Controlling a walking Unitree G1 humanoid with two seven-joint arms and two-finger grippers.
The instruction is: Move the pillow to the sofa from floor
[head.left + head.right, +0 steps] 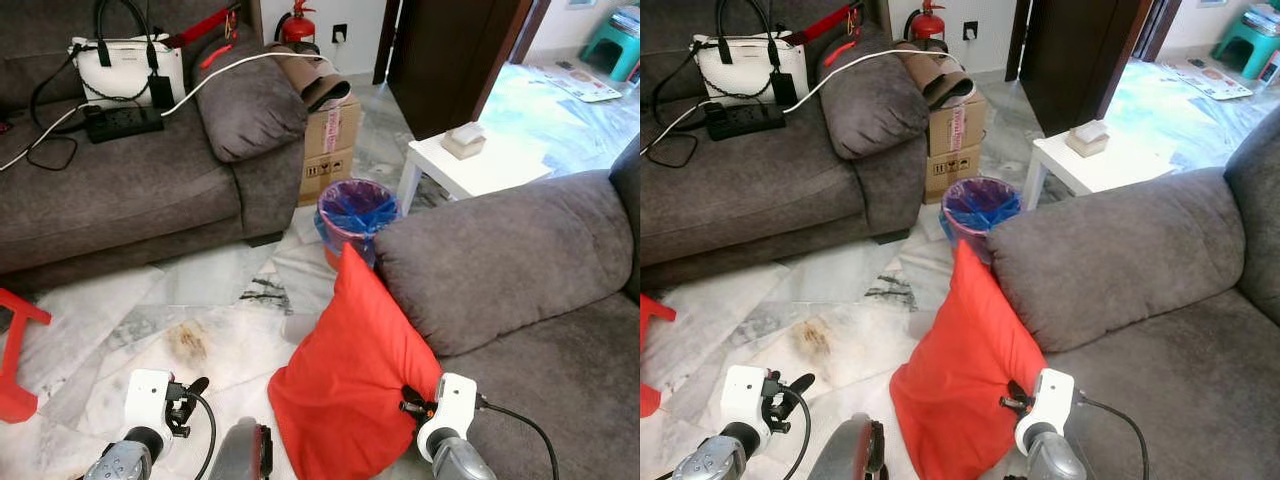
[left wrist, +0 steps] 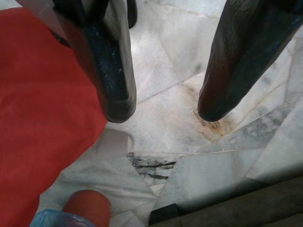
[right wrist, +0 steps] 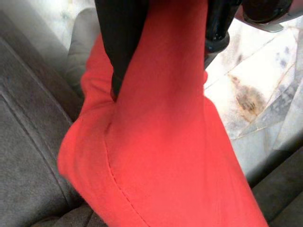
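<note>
Holding: my right gripper (image 3: 161, 52) pinches the red pillow (image 1: 350, 380) near its right edge, both black fingers pressed into the fabric from either side.
Pillow position: it stands tilted on the marble floor (image 1: 210, 320), leaning against the front of the near grey sofa (image 1: 520, 270); I see its top corner touching the sofa's armrest.
Left gripper: my left gripper (image 2: 163, 101) hangs over bare floor beside the pillow with its fingers spread apart, nothing between them.
Bin: a red bin with a blue liner (image 1: 355, 215) sits just behind the pillow, between the two sofas.
Far sofa: the second grey sofa (image 1: 120, 190) carries a white handbag (image 1: 125, 65), a black power strip (image 1: 125, 122) and a white cable.
Writing: the cardboard box (image 1: 330, 145) beside that sofa has red-printed tape and black handling symbols, too small for me to read.
Side table: a white table (image 1: 470, 165) stands near the dark door, a small block on it.
Other: a fire extinguisher (image 1: 297, 25) stands by the wall.
</note>
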